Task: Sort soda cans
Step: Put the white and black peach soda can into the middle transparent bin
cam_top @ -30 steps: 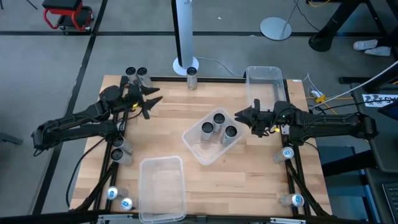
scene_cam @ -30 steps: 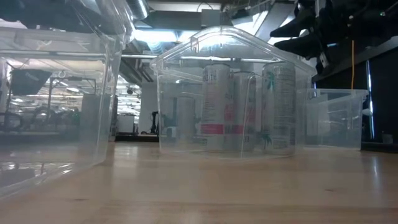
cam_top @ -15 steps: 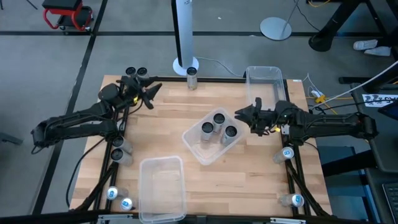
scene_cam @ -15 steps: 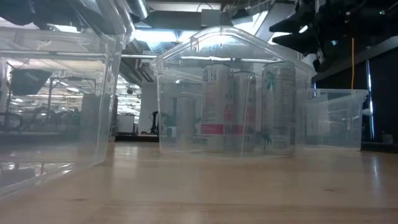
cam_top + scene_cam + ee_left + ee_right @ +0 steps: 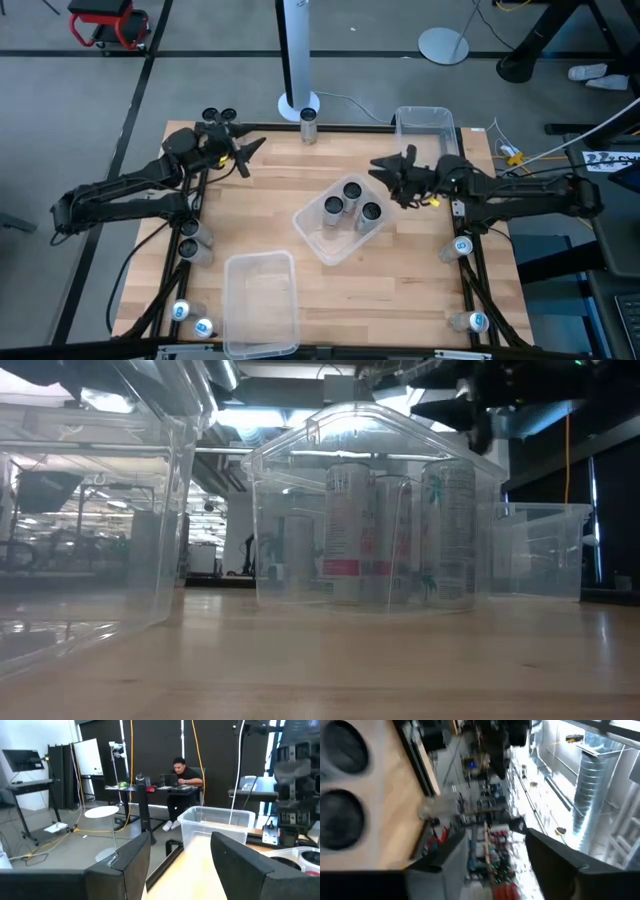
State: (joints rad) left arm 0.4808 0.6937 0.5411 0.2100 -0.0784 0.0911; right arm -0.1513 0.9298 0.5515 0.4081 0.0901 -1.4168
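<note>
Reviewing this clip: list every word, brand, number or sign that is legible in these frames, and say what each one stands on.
No text can be read in any view.
Silver soda cans in the clear plastic bin in the middle of the table: red and green printed bands, lettering too blurred to read.
White board in the room behind: no legible writing.
Pale-topped cans at the table edge: tops too small to read.

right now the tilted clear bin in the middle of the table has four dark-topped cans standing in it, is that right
Not quite: the tilted clear bin in the middle of the table holds three dark-topped cans, not four. The high view shows all three standing together inside it.
</note>
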